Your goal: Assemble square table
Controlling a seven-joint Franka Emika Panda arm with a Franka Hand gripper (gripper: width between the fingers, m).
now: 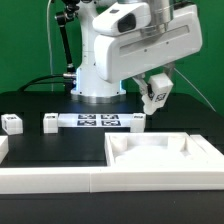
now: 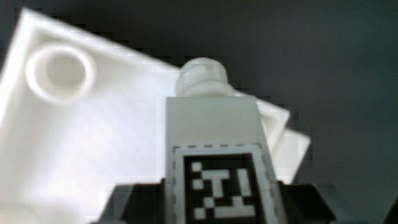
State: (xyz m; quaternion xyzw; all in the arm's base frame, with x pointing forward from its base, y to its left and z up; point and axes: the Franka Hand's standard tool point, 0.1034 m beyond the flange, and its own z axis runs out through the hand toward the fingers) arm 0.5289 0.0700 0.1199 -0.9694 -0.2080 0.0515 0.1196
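Observation:
A short white peg leg (image 2: 217, 130) with a black-and-white tag is clamped between my gripper's (image 2: 221, 205) dark fingers (image 2: 135, 205), threaded tip pointing away. In the exterior view the gripper (image 1: 158, 86) hangs tilted with the leg (image 1: 155, 97) above the far edge of the square table top (image 1: 160, 158), not touching it. The top is a white tray with a raised rim lying flat at the exterior view's right. From the wrist I see its surface (image 2: 98, 130) and a round screw hole (image 2: 63, 72) beyond the leg's tip.
The marker board (image 1: 95, 122) lies behind the top, with loose white legs beside it (image 1: 50, 122) and one at the exterior view's left (image 1: 12, 124). A long white border rail (image 1: 90, 182) runs along the front. The robot base (image 1: 97, 75) stands at the back.

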